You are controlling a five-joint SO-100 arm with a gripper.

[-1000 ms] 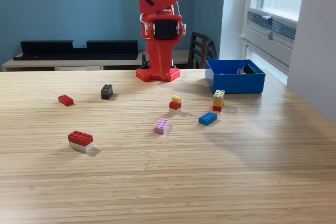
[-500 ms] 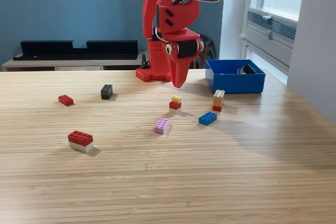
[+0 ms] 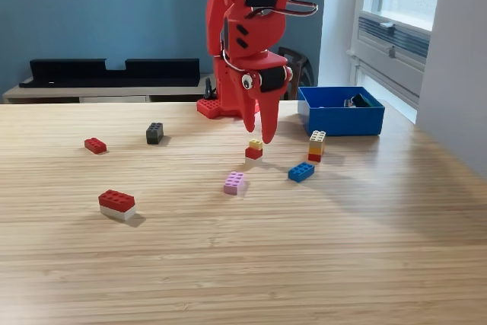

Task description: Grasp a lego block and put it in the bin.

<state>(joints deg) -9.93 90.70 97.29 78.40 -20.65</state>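
open gripper (image 3: pixel 258 135) — above yellow-red brick (image 3: pixel 254 148)

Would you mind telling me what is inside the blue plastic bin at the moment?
Inside the shallow square blue plastic bin, a few small dark pieces show near its far corner. The front wall hides the floor, so anything else there is unseen.

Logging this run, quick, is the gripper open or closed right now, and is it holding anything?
Gripper: open, holding nothing, fingertips pointing down just above the yellow-on-red brick.
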